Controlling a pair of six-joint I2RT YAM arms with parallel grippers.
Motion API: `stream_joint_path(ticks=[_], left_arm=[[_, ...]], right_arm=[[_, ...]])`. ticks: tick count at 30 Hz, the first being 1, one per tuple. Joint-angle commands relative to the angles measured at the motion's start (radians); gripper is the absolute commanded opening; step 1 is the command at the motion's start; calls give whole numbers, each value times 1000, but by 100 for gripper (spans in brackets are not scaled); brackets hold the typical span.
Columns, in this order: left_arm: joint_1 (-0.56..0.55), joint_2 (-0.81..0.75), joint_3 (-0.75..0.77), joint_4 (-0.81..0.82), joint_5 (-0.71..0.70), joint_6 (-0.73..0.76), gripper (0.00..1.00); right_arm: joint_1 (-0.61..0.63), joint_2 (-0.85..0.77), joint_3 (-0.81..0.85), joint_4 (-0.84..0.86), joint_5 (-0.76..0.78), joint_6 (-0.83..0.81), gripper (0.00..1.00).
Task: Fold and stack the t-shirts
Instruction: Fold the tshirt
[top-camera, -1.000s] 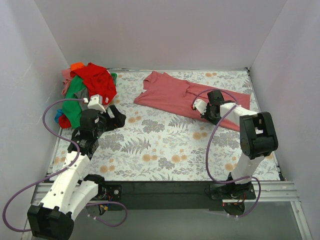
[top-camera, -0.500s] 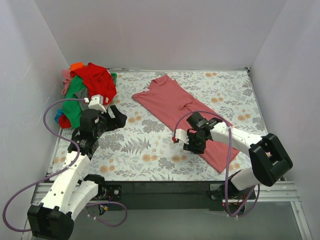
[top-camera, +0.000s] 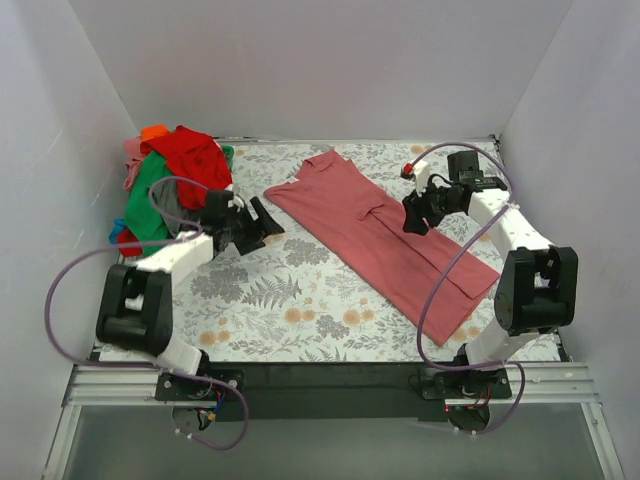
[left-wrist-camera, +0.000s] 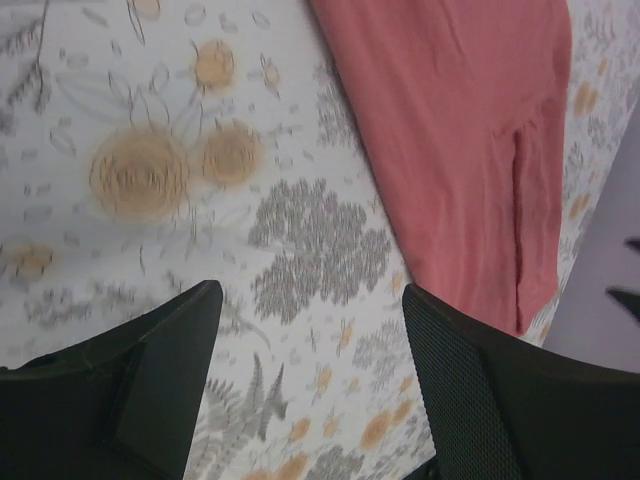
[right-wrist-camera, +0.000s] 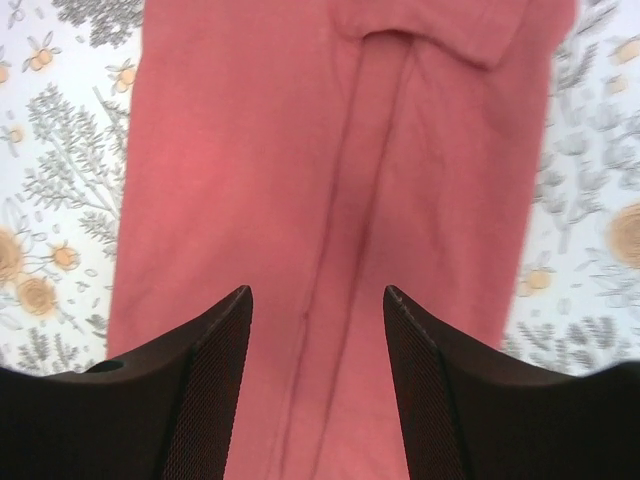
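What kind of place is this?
Probably a lab test cell, not a home: pale enclosure walls, a floral table cover, one salmon-pink t-shirt spread out and a heap of t-shirts in the far-left corner.

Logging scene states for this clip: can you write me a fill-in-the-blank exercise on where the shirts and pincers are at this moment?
1. The salmon-pink t-shirt lies spread on the ____-patterned table cover.
2. The pile of t-shirts sits in the table's far ____ corner.
3. The right pincer hangs over the salmon-pink t-shirt with its jaws ____.
4. The left pincer holds ____.
Missing words: floral; left; open; nothing.
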Motion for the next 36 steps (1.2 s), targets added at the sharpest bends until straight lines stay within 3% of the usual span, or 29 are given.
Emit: stream_joint_path(ticks=[1,6,14,19,20,24,27,33,36], left_arm=[[-15,209,193,-22,-59,-159,71],[-42,479,411,-151,-177,-263,63],[-87,682,641,-281,-395,-366,54],[-88,775,772,-384,-461,-361,38],[-88,777,778,-390,-470,-351,29],[-81,820,874,-436,-521,-245,9],[-56,881,1002,-496,-523,-158,2],[-9,949,1164,-567,-460,-29,2],[-1,893,1146,-548,-395,51,14]], right_arm=[[15,-16,-63,58,-126,69,62],[-2,-41,-182,127,-164,88,62],[-5,-44,-177,127,-192,91,63],[-5,-55,-180,127,-197,88,63],[-7,-55,-182,129,-195,86,63],[-8,-59,-185,129,-194,81,63],[-8,-62,-188,127,-181,78,63],[-8,-51,-189,129,-152,74,63],[-7,-36,-189,138,-75,74,63]])
